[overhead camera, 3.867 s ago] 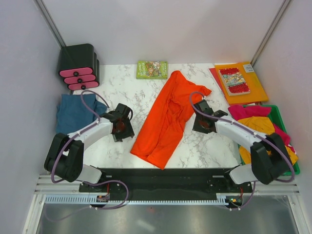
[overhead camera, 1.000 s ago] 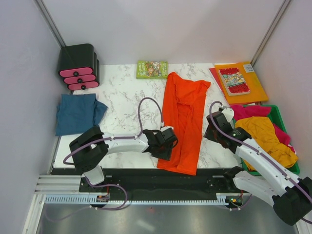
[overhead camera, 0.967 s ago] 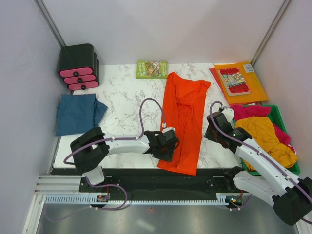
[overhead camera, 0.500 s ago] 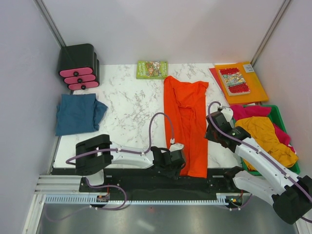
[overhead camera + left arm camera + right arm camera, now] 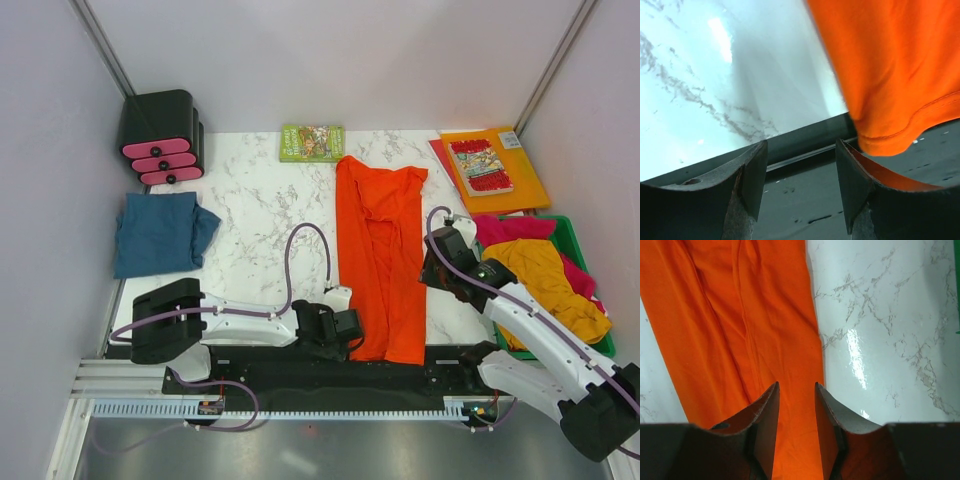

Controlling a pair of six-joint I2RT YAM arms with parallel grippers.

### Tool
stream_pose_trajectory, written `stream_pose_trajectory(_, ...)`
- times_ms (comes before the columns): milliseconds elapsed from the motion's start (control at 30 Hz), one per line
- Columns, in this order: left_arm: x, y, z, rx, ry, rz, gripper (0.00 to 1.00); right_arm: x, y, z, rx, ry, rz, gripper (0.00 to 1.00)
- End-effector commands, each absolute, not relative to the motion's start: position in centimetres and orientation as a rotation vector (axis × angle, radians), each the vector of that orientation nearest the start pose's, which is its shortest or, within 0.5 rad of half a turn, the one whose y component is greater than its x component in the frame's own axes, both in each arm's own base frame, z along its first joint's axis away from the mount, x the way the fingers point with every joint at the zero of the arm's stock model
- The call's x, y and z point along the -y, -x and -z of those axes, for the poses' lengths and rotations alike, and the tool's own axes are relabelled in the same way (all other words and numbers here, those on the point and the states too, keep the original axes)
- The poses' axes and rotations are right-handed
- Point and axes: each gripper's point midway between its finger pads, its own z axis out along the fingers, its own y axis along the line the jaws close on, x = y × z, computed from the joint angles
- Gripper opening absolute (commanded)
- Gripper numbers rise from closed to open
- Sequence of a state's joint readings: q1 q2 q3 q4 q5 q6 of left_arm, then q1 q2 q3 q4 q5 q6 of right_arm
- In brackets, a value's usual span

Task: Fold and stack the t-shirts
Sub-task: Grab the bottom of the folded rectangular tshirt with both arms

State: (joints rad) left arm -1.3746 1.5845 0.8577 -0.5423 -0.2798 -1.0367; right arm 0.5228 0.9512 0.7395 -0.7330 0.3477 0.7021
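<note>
My left gripper sat open and empty at the near edge of the table, with the near-left corner of the orange shirt just to its right (drooping over that edge). My right gripper, fingers also apart, hung over the shirt's right edge. The shirt lay as a long strip running straight away from me, between both arms.

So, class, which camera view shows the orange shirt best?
The top view: the whole orange shirt lies stretched lengthwise on the table. The left wrist view catches only a hem corner at the table's edge. The right wrist view shows only part of its length.
</note>
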Motion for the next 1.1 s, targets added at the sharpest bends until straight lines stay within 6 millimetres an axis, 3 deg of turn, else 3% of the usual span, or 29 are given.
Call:
stream_pose_trajectory(0, 32.1, -8.7, -3.0, -2.654, -0.252, 0.423, 0.64, -9.4, -22.3, -12.5, -2.388, -0.330, -0.163, 0.42)
stream_pose_trajectory(33, 33.6, -8.9, -3.8, -2.623, -0.234, 0.516, 0.64, -9.6, -22.2, -12.7, -2.385, -0.328, -0.180, 0.42)
stream_pose_trajectory(133, 35.2, -8.8, -4.6, -2.596, -0.219, 0.644, 0.64, -9.6, -22.1, -13.0, -2.376, -0.318, -0.192, 0.42)
stream_pose_trajectory(267, 36.2, -8.5, -4.9, -2.597, -0.211, 0.706, 0.64, -9.9, -22.0, -13.0, -2.385, -0.300, -0.205, 0.43)
stream_pose_trajectory(500, 36.3, -8.3, -4.4, -2.605, -0.182, 0.722, 0.63, -10.4, -22.1, -12.5, -2.408, -0.268, -0.220, 0.43)
stream_pose_trajectory(633, 36.4, -7.6, -2.7, -2.665, -0.184, 0.693, 0.63, -10.6, -22.3, -12.4, -2.413, -0.253, -0.219, 0.43)
stream_pose_trajectory(767, 35.8, -6.9, -1.2, -2.715, -0.174, 0.667, 0.55, -10.8, -22.8, -12.7, -2.410, -0.235, -0.215, 0.43)
stream_pose_trajectory(1067, 35.3, -6.4, -0.3, -2.739, -0.151, 0.655, 0.45, -11.0, -22.7, -12.3, -2.423, -0.217, -0.221, 0.42)
